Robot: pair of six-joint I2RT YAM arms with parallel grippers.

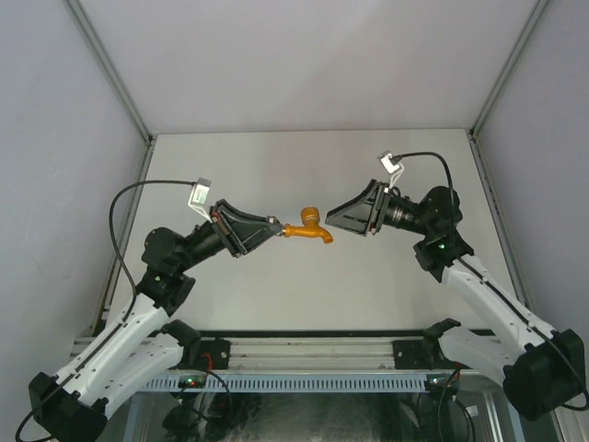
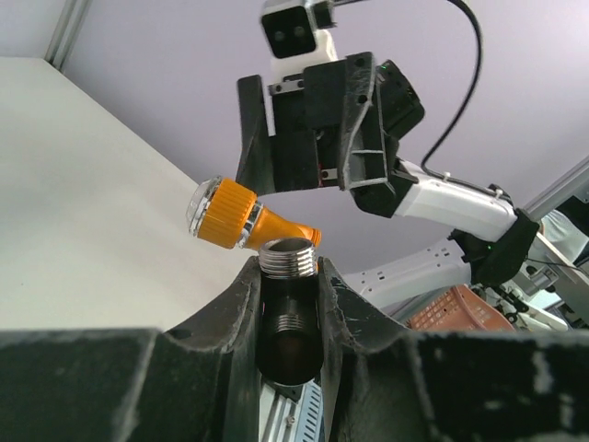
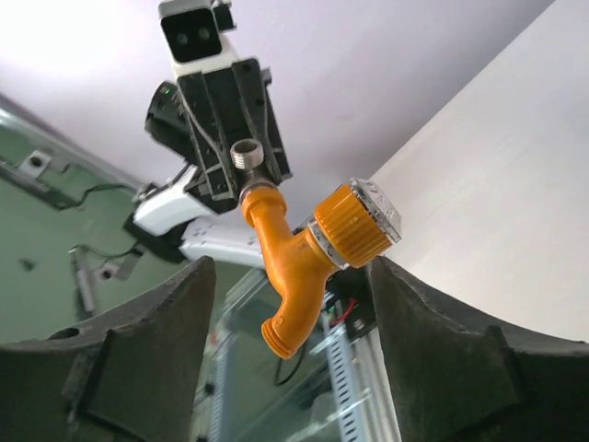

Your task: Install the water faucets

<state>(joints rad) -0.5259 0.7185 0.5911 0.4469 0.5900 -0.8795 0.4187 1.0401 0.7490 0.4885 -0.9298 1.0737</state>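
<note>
The orange-yellow faucet [image 1: 309,228] hangs in mid-air between the two arms. Its threaded end sits on a grey metal pipe fitting [image 2: 289,258]. My left gripper [image 1: 273,226] is shut on that fitting, which stands up between its fingers. In the left wrist view the faucet's knob [image 2: 221,214] lies just beyond the fitting. In the right wrist view the faucet [image 3: 299,262] points its spout down, with the fitting [image 3: 247,155] above it. My right gripper [image 1: 333,218] is open. Its fingers [image 3: 156,350] point at the faucet without touching it.
The white table [image 1: 313,285] lies below both grippers. Grey walls stand at the back and sides. A metal rail [image 1: 313,354] runs along the near edge, between the arm bases.
</note>
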